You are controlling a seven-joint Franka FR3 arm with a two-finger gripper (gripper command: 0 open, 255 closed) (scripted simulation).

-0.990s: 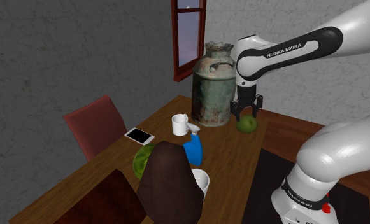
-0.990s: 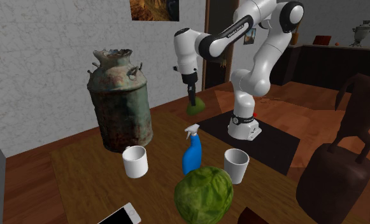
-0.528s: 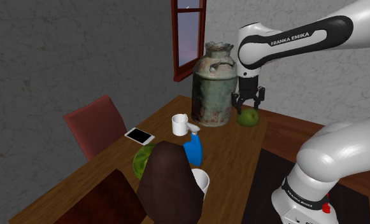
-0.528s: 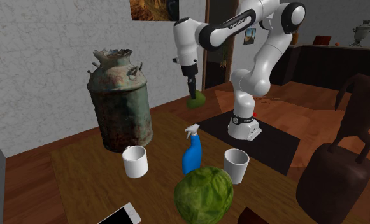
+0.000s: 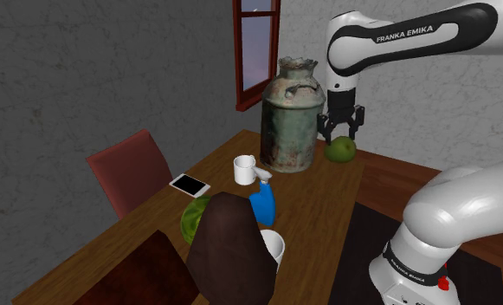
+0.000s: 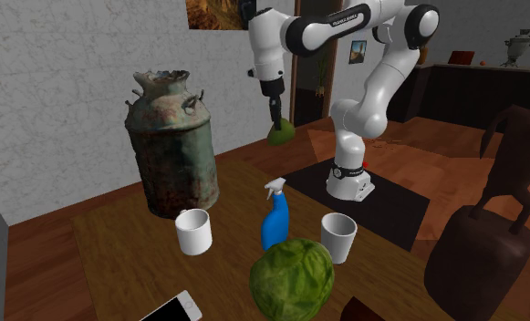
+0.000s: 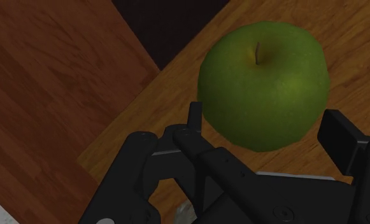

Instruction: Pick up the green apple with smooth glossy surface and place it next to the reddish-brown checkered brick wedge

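Pinching the green apple (image 7: 263, 86), the end effector (image 5: 342, 139) seems raised over the surface's (image 5: 310, 199) far corner; the placing is not yet done.

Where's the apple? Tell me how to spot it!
Find the big rusty milk can. Right beside it, the black gripper clasps the green apple. It is small, smooth and shiny, unlike the big leafy cabbage.

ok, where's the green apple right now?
Shoulder view, upper right: the glossy green apple is clasped in the black pincer, just to the right of the tall rusty green metal milk can.
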